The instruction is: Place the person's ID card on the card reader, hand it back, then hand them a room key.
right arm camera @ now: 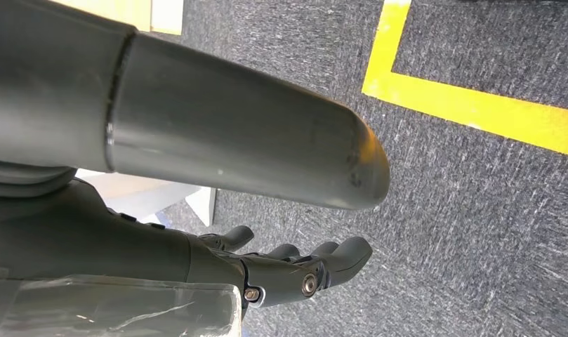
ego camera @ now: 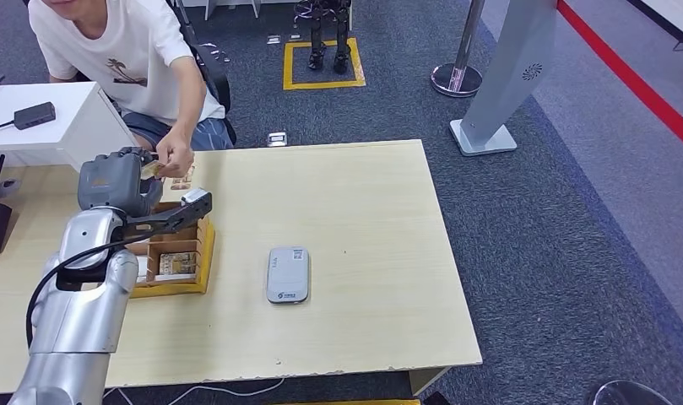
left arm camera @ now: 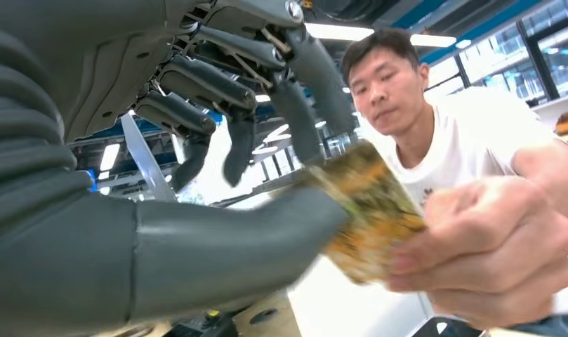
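Grey carpet with yellow floor markings is surrounding a pale wooden table [ego camera: 363, 211], where a grey card reader [ego camera: 288, 274] is lying flat near the middle. Left of it, a wooden organiser tray [ego camera: 204, 253] with compartments is sitting on the tabletop. Behind the table's far left corner, a person in a white T-shirt [ego camera: 127, 51] is sitting and reaching forward. The robot's left hand [ego camera: 118, 181] is hovering above the tray, with a greenish-gold card [left arm camera: 365, 210] at its thick thumb while the dark fingers are spreading apart. The person's hand [left arm camera: 484, 253] is gripping the card's opposite end, and only the person is holding it. Whether it is the ID card or a room key is unclear. The right hand [right arm camera: 295, 270] is hanging over the carpet, holding nothing, its fingers loosely extended.
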`<move>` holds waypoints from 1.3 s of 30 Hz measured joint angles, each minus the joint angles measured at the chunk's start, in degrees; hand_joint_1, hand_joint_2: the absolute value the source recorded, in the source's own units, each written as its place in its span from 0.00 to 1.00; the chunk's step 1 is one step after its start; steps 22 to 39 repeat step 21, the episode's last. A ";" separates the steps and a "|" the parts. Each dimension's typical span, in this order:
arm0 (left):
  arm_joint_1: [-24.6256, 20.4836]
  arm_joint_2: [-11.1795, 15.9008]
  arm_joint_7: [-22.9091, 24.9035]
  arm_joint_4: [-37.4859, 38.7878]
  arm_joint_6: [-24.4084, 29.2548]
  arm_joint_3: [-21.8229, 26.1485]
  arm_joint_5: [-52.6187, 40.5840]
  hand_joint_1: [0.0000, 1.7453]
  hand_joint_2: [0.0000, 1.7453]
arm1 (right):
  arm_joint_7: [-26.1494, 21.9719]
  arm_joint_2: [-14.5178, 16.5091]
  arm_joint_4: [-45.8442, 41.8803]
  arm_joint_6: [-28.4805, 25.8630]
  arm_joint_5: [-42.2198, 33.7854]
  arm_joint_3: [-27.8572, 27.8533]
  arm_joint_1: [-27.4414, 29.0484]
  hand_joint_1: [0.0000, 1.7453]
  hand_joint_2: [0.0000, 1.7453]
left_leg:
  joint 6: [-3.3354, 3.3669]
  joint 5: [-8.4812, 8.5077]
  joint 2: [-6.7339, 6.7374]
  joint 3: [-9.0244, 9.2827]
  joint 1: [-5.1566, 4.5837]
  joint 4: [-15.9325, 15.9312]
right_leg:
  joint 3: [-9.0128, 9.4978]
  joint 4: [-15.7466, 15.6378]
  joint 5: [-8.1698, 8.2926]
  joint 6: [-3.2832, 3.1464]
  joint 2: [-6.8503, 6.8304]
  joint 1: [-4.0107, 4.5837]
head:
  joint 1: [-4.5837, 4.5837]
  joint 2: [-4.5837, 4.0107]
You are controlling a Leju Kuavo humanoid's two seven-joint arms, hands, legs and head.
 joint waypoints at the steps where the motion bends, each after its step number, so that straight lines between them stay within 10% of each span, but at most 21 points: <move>1: 0.01 -0.17 0.00 -0.16 0.16 0.00 0.00 0.00 0.00 | 0.00 0.00 0.00 -0.01 0.00 0.00 0.02 0.00 0.00 | 0.00 0.00 0.00 0.00 0.00 0.00 | 0.00 0.00 0.00 0.00 0.00 0.00 | 0.00 0.00; 39: 0.16 -2.01 -0.39 -1.79 0.20 0.00 0.00 0.00 0.00 | -0.22 0.00 0.09 -0.04 0.00 -0.02 0.59 0.00 0.00 | 0.00 0.01 -0.01 -0.01 0.00 0.00 | 0.00 0.00 0.00 0.00 0.00 0.00 | -0.01 0.00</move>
